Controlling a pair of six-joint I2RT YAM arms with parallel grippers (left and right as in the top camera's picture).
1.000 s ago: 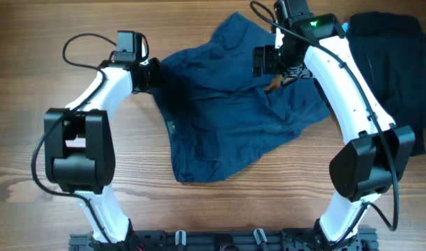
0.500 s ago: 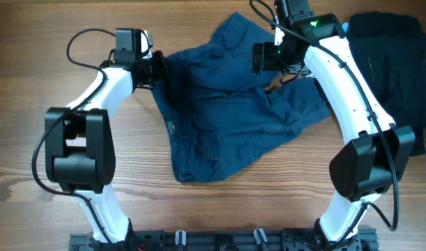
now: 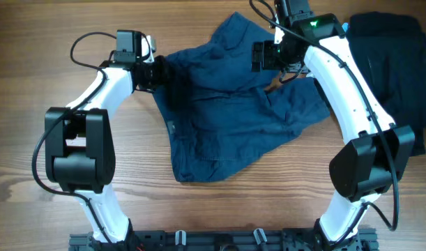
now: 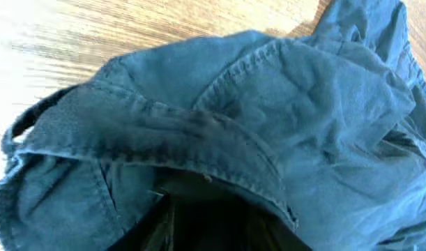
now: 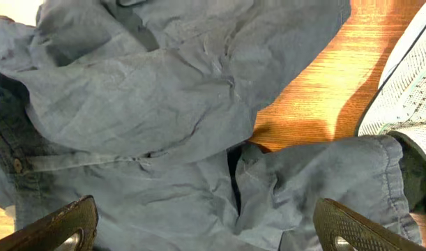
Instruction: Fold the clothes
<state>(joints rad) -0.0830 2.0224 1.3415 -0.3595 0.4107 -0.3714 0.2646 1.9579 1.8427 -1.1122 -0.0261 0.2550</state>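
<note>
Now the left pincer (image 3: 160,71) has nudged right into the waistband of the blue shorts (image 3: 233,118) at top centre, grip unclear; right pincer (image 5: 206,226) hangs open above, so no fold yet.

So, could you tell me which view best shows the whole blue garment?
Overhead: the blue garment lies nearly whole, crumpled. The left wrist view shows only its waistband and cloth around it; the right wrist view only folds and a hem.
</note>
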